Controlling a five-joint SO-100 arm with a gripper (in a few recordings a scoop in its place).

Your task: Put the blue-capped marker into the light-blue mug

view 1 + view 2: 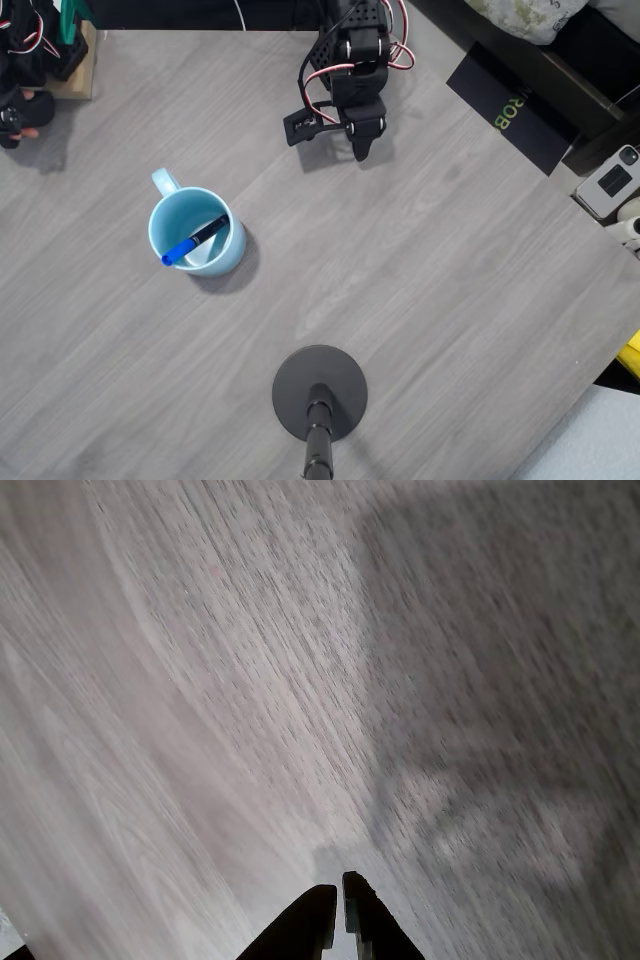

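Observation:
The light-blue mug (pixel 197 232) stands upright on the grey wood table, left of centre in the overhead view, handle toward the upper left. The blue-capped marker (pixel 194 241) lies slanted inside it, blue cap resting on the lower-left rim, black barrel pointing up-right. My gripper (pixel 361 150) is folded back near the arm's base at the top centre, far from the mug. In the wrist view its two dark fingers (pixel 308 930) meet at the tips with nothing between them, over bare table.
A black round stand base (pixel 320 392) with its pole sits at the bottom centre. A black box (pixel 512 110) and a phone (pixel 612 181) lie off the table's right edge. A wooden block (pixel 75 65) sits at the top left corner.

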